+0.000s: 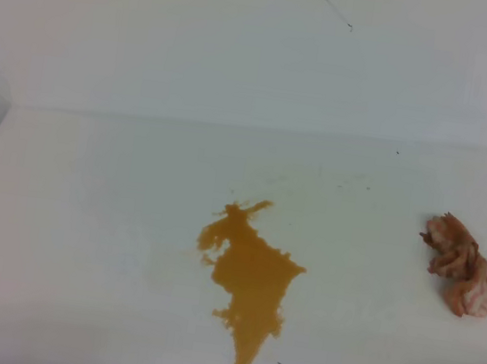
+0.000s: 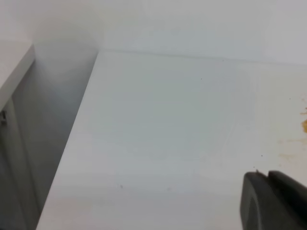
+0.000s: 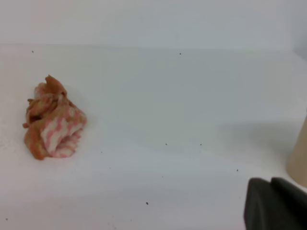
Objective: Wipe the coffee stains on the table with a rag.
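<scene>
Black and fully closed on nothing, the right gripper (image 3: 276, 203) hangs well apart from the crumpled pink-and-brown rag (image 1: 460, 264), which lies on the white table (image 1: 86, 215) well right of the orange-brown coffee stains (image 1: 251, 277).

A plain white wall (image 1: 243, 47) rose straight behind the white table (image 1: 86, 215), meeting its far edge in a soft horizontal seam. A thin dark scratch or crack (image 1: 337, 15) marked that wall high up, right of centre. Left of the table the surface ended at a straight edge, and beyond it lay a shadowed grey gap (image 2: 43, 124); past that gap, in the left wrist view, stood the pale edge of a second white surface or panel (image 2: 14, 72). To the table's far right, in the right wrist view, a beige upright object (image 3: 300, 160) stood at the frame edge, too cropped to identify. Light was even and diffuse, casting only faint shadows.
</scene>
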{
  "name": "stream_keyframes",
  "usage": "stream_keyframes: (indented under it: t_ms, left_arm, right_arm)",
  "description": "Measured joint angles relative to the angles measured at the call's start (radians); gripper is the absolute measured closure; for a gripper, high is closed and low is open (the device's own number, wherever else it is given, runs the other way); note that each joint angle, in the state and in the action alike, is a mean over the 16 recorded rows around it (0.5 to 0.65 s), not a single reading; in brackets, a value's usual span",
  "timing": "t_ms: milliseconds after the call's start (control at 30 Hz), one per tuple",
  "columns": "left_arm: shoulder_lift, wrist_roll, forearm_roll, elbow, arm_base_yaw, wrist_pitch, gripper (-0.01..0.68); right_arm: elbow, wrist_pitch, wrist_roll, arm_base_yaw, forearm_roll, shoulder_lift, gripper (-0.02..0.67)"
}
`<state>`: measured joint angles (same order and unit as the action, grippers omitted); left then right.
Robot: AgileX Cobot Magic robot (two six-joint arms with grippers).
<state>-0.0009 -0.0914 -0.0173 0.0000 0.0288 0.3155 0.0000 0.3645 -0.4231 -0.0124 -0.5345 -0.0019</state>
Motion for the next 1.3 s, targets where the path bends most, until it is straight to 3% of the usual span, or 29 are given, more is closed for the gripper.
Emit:
stream_keyframes:
  t_ms: [900, 1300]
  left_arm:
    - [0.000, 0.000, 0.000, 0.000, 0.000, 0.000, 0.673]
    - [0.000, 0.000, 0.000, 0.000, 0.000, 0.000, 0.673]
  right_arm:
    - [0.002, -0.016, -0.006, 0.000, 0.000, 0.000, 0.651]
    - [0.000, -0.273, -0.014, 0.000, -0.003, 0.000, 0.651]
